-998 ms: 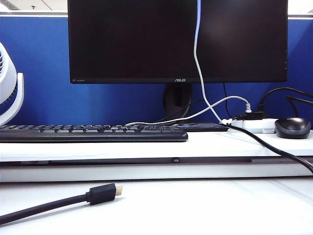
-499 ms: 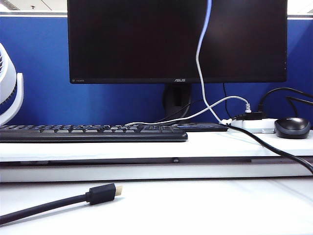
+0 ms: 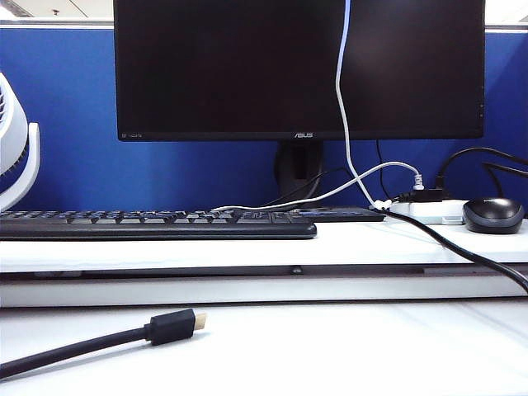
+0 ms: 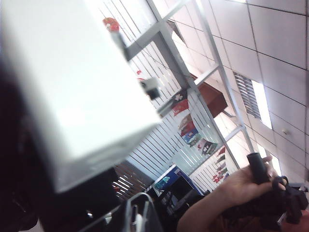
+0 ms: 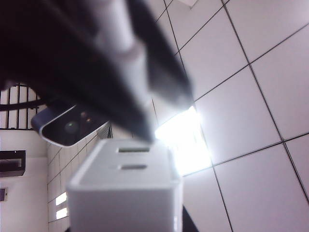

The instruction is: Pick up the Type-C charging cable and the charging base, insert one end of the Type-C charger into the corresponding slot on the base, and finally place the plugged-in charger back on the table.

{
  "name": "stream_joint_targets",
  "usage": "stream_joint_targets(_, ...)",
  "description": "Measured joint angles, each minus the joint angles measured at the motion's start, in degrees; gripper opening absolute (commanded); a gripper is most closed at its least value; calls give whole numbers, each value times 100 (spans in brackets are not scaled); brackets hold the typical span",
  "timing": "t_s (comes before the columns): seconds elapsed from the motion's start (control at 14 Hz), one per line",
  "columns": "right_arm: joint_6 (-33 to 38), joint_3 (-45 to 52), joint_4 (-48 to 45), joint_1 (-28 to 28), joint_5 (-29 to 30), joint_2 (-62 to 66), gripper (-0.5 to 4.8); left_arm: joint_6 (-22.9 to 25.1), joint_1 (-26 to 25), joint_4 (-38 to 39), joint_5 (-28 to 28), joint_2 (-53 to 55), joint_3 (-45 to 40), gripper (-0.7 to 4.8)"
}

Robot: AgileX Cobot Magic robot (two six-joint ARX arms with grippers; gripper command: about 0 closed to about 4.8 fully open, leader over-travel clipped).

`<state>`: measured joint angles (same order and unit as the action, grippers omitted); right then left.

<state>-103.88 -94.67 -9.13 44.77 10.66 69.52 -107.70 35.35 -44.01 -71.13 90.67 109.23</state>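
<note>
Neither gripper shows in the exterior view; both are above its top edge. The thin white Type-C charging cable (image 3: 341,99) hangs down from there in front of the monitor to the ledge. In the right wrist view my right gripper (image 5: 126,215) is shut on the white charging base (image 5: 124,193), whose end face with two slots points up. Just above that face is my dark left gripper (image 5: 137,121), with the white cable end (image 5: 118,34) in it. In the left wrist view the base (image 4: 72,87) looms large and blurred beside my left gripper (image 4: 139,218), which is shut on the cable.
On the raised ledge of the table (image 3: 346,243) lie a black keyboard (image 3: 157,224), a white power strip (image 3: 429,212) with black plugs and a mouse (image 3: 493,214). A black gold-tipped cable (image 3: 169,327) lies on the front surface. A fan (image 3: 15,148) stands left. A person's hand (image 4: 236,191) shows behind.
The upper part of the hanging white cable has swung a little to the right in front of the monitor. Nothing on the table has moved.
</note>
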Motion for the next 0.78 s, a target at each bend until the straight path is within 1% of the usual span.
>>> stream_joint_targets(0.14,-11,0,-98,0,251,11,-1,-533,0,-487,63,0,0,-6)
stream_joint_targets(0.21,44,0,-428,0,365,44,-1,-855,0,-697,122,0,0,-6)
stream_joint_targets(0.29,52,0,-496,0,380,57,-1,-951,-2,-787,160,0,0,-6)
stream_joint_targets(0.36,374,2,-938,37,511,197,-1,-1069,87,-938,212,-2,0,-6)
stream_joint_targets(0.5,426,2,-997,35,417,201,-1,-1038,87,-1049,13,-2,0,-6)
stream_joint_targets(0.57,522,2,-1003,37,188,199,-1,-876,83,-1071,-33,-2,0,-6)
stream_joint_targets(0.64,741,2,-992,37,-190,192,-1,-577,85,-1082,-79,-2,0,-6)
stream_joint_targets(0.71,1058,4,-944,35,-667,170,-1,-151,72,-1086,-109,-2,0,-6)
stream_joint_targets(0.78,3849,-7,223,9,-3338,50,-1,2100,-98,-549,-302,0,0,-6)
